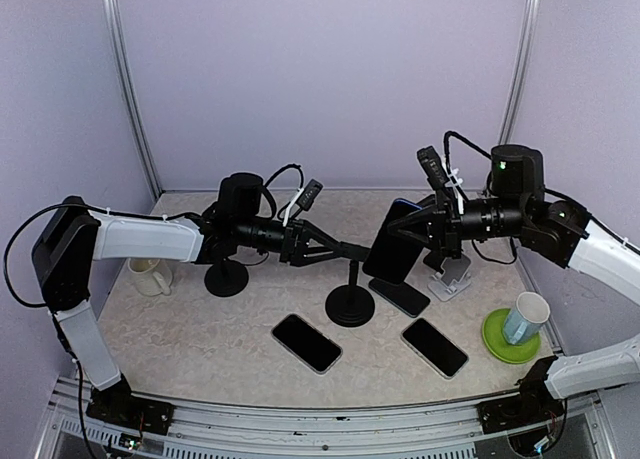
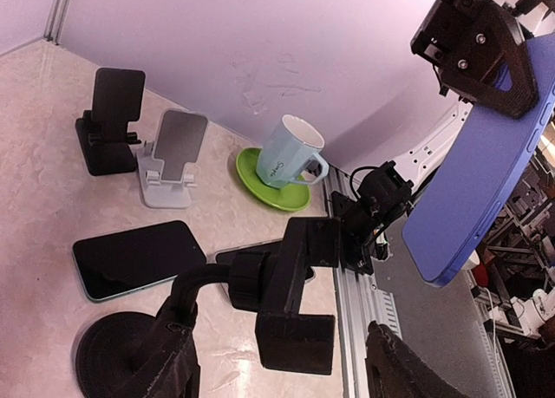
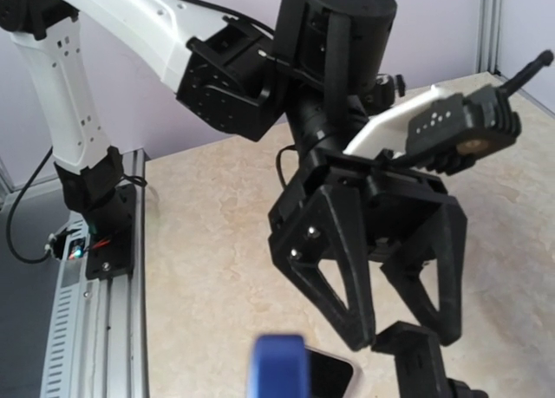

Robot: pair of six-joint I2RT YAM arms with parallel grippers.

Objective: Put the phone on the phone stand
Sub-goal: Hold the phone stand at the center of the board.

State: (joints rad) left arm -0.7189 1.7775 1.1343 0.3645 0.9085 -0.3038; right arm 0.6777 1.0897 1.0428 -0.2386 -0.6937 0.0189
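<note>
The right end effector is clamped on a phone in a blue case, holding it in the air, tilted, above the speckled beige table. The phone hangs just beside the head of a black phone stand with a round base, but is not on it. In the left wrist view the blue back sits up and to the right of the stand's clamp, apart from it.

The left end effector reaches in from the other side. Its black triangular fingers flank the stand's head, and it cannot be told whether they actually pinch it.

Three dark-screened phones lie flat on the table: one near the front, one to its right and one just beside the stand's base. A white folding stand sits below the right arm. At the right edge, a pale blue mug stands on a green saucer. The mug carries a small dark script that is too small to read. A cream mug stands at the left.
</note>
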